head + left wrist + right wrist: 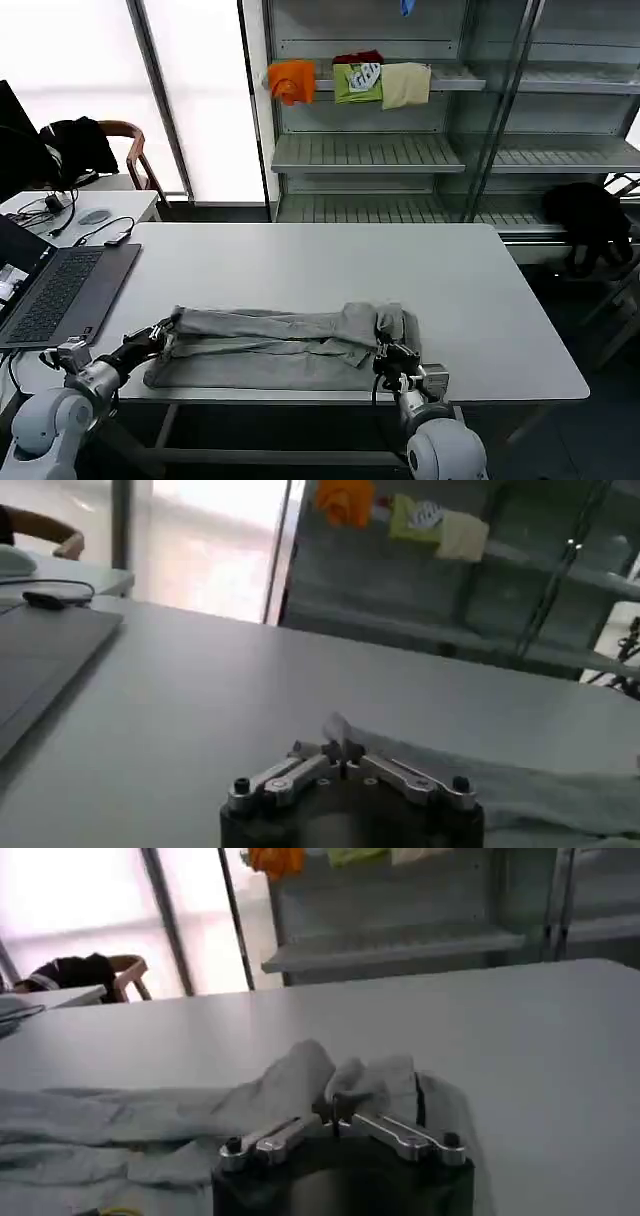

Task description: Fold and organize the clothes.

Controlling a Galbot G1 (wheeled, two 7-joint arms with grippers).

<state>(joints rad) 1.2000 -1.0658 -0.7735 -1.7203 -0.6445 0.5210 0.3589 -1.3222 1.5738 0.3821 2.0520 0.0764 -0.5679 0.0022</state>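
Grey cotton, the shirt (285, 345) lies bunched into a long band in the lower centre of the head view, on the near part of the white table (330, 265). Its long axis runs left to right, parallel to the table's near edge and close to it. The right end is heaped higher than the left.

Each end has a gripper on it. The left gripper (165, 332) sits at the band's left tip; in the left wrist view its fingers (343, 752) are drawn together with a small peak of cloth standing between them, so it is pinching the shirt. The right gripper (398, 357) is at the right end near the front edge; in the right wrist view (333, 1110) its fingers meet on a raised fold, gripping cloth as well. The shirt thus stretches between the two arms, neither nearer than the other.

My reading is that the coming move is a release of the shirt, with both ends let go almost together. Free room lies in the upper half of the tabletop, which is bare past the shirt. The near edge leaves little margin, so a pull backward could drag cloth off the table. At the left of the frame a laptop (60, 290) lies near the left gripper, limiting sideways travel there.
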